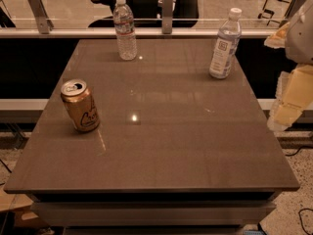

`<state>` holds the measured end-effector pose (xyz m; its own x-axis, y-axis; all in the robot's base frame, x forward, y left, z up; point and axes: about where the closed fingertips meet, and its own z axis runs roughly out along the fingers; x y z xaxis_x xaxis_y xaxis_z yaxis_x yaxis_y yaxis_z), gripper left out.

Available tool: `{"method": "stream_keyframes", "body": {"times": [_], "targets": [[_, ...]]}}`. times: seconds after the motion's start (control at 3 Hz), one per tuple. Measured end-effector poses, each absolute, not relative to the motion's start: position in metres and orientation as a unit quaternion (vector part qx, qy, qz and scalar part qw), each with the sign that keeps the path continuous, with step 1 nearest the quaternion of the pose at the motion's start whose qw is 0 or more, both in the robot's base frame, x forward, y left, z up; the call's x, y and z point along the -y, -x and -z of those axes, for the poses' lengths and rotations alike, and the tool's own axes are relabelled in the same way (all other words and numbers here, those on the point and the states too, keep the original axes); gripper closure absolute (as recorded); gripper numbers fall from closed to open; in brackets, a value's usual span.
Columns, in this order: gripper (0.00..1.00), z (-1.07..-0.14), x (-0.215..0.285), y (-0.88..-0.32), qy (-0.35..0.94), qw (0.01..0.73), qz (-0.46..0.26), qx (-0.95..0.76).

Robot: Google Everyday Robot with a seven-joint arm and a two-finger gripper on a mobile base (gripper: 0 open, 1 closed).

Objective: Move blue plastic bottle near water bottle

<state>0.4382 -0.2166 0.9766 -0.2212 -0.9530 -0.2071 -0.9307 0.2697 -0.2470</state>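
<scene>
The blue plastic bottle (225, 45) stands upright near the table's far right corner; it is smooth, with a white cap and a tall white label bearing a small dark square. The water bottle (125, 29) stands upright at the far left-centre of the table, ribbed, with a white cap and a narrow red-and-white band. My gripper (286, 106) hangs off the table's right edge, below and to the right of the blue plastic bottle, clear of it and holding nothing that I can see.
A gold drink can (80, 105) stands on the left side of the brown table (161, 146). A glass railing with metal posts (167, 6) runs behind the table's far edge. Chairs stand beyond the glass.
</scene>
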Motion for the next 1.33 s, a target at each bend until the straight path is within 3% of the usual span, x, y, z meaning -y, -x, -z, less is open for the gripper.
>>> {"method": "stream_keyframes", "body": {"times": [0.67,1.33], "targets": [[0.0,-0.983,0.22,-0.444,0.594,0.17,0.038,-0.785],[0.0,-0.989,0.241,-0.468,0.526,0.265,0.012,-0.808]]}}
